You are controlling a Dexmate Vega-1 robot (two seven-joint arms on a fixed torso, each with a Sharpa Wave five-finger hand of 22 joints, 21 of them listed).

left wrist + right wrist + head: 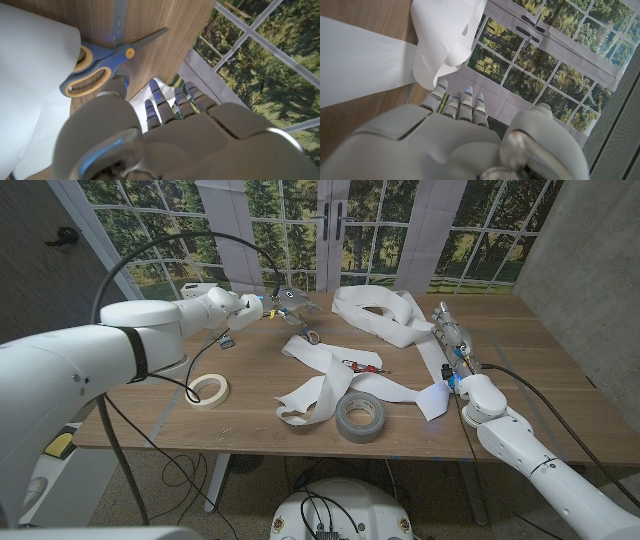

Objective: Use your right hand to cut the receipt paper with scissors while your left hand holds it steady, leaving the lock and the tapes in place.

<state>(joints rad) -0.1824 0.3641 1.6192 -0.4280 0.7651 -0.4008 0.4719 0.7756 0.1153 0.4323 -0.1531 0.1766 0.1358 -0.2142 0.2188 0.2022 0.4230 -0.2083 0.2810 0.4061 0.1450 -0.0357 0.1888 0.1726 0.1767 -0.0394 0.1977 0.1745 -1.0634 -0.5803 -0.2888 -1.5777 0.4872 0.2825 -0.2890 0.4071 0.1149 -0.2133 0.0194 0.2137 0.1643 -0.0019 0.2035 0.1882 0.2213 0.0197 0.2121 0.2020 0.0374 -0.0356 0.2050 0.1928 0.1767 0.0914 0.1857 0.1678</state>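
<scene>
Flanking receipt paper (330, 385): tape rolls (360, 417), scissors (300, 330); both robot hands open.

We count two rolls of tape: one white (209, 388) and one grey (360, 416). We see one pair of scissors (100, 65), one long strip of receipt paper (350, 380) (looped over itself), and one small lock (360, 366) on the table.

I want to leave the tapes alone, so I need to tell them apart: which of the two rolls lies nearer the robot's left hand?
The cream masking tape roll, not the grey duct tape roll at the front middle.
</scene>
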